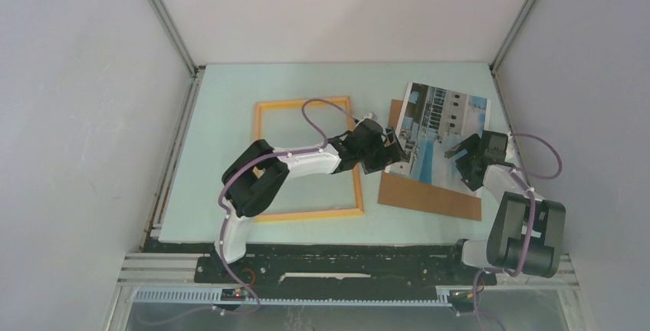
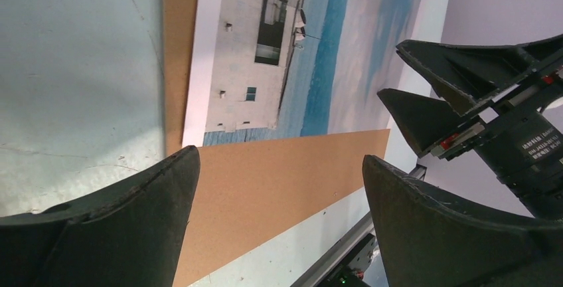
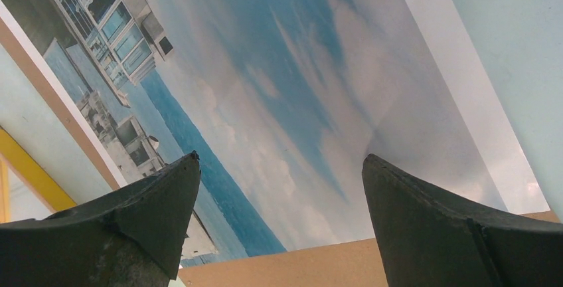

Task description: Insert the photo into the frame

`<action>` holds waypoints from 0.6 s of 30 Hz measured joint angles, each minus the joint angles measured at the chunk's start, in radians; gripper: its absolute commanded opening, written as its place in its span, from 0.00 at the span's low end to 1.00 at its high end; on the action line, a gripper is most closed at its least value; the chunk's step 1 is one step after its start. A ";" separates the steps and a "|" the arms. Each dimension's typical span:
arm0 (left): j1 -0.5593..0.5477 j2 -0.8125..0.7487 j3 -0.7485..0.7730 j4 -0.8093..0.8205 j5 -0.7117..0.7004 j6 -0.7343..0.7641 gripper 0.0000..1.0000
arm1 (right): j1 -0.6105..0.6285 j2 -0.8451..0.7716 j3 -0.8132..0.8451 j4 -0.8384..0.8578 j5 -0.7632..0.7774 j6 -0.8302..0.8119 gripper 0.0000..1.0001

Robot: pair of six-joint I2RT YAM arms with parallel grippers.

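Note:
The photo (image 1: pixel 438 113), a print of a white building, blue sky and water, lies picture side up and askew on a brown backing board (image 1: pixel 429 194) at the right of the table. The orange-yellow frame (image 1: pixel 303 103) lies flat to its left, and my left arm crosses over it. My left gripper (image 1: pixel 398 145) hovers open at the photo's left edge; its wrist view shows the photo (image 2: pixel 292 48), the board (image 2: pixel 265 187) and the right gripper (image 2: pixel 425 101). My right gripper (image 1: pixel 457 155) hovers open over the photo's right part (image 3: pixel 279 88), with nothing between its fingers.
The pale green table mat (image 1: pixel 222 116) is enclosed by grey walls on the left (image 1: pixel 77 116), the back and the right (image 1: pixel 590 78). An aluminium rail (image 1: pixel 172 162) runs along the mat's left edge. A frame rail (image 3: pixel 30 177) shows at the left in the right wrist view.

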 measured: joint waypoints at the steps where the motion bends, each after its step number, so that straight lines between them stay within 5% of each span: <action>1: 0.000 0.000 -0.003 0.000 -0.004 -0.006 0.99 | 0.000 0.001 0.000 0.001 0.000 0.004 1.00; 18: 0.000 0.048 -0.012 0.006 -0.069 -0.079 0.99 | -0.006 0.002 0.000 0.003 -0.001 0.020 1.00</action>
